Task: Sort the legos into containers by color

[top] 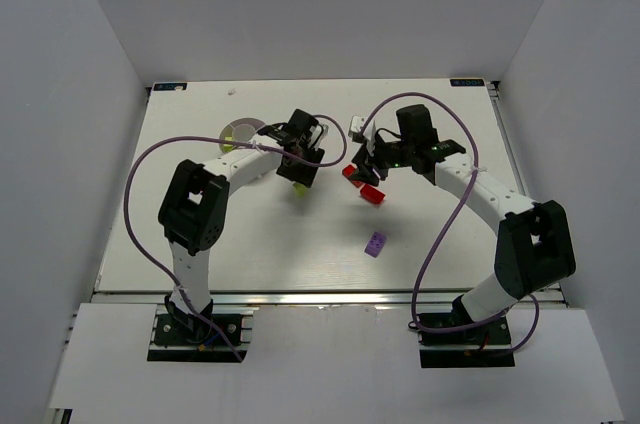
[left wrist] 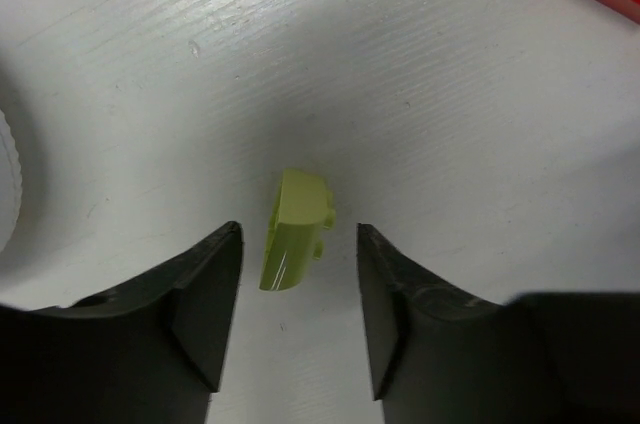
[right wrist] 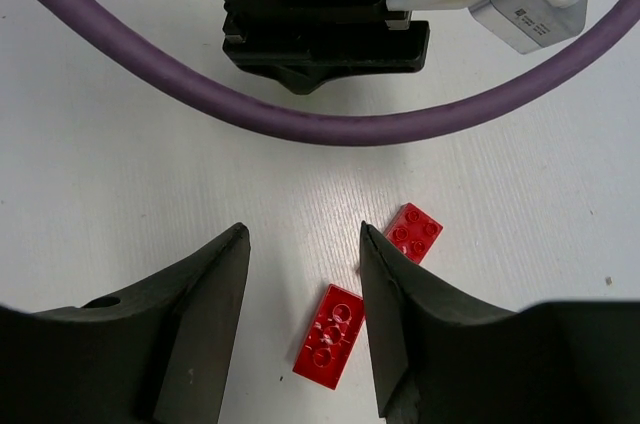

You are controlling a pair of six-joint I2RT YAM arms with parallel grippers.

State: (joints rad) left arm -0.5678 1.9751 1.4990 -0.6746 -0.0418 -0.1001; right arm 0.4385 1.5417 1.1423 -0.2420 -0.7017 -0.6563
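- Left gripper (left wrist: 298, 236) low over the white table (top: 300, 264), jaws parted to a middling gap, gripping nothing.
- Between its fingers (left wrist: 205, 314), a lime-green lego (left wrist: 295, 216) lying on its side on the table, with a strip of bare table on either flank and touching neither pad.
- At the left edge of that wrist view, the curved rim of the round white dish (left wrist: 8, 174), near the gripper but apart from it.
- From above, the same dish at the far left of the table, partly hidden under the left arm. Possibly a lime-green speck in one compartment, too small to say for sure.
- Right gripper (right wrist: 302, 239) held at a steep slant, nearer level than straight down, jaws apart, empty.
- In the gap, a red lego (right wrist: 330, 336) flat on the table, studs up, its outline meeting that of the finger on the right of the view. Contact there unclear.
- Just past that finger's tip, a second red lego (right wrist: 418, 229), studs up, one corner hidden behind the finger.
- Beyond the right fingers, a purple cable (right wrist: 350, 131) arching across the view.
- Nearer the arm bases and between the two arms, a purple lego (top: 375, 244) alone on the table, well apart from both grippers and from the dish.
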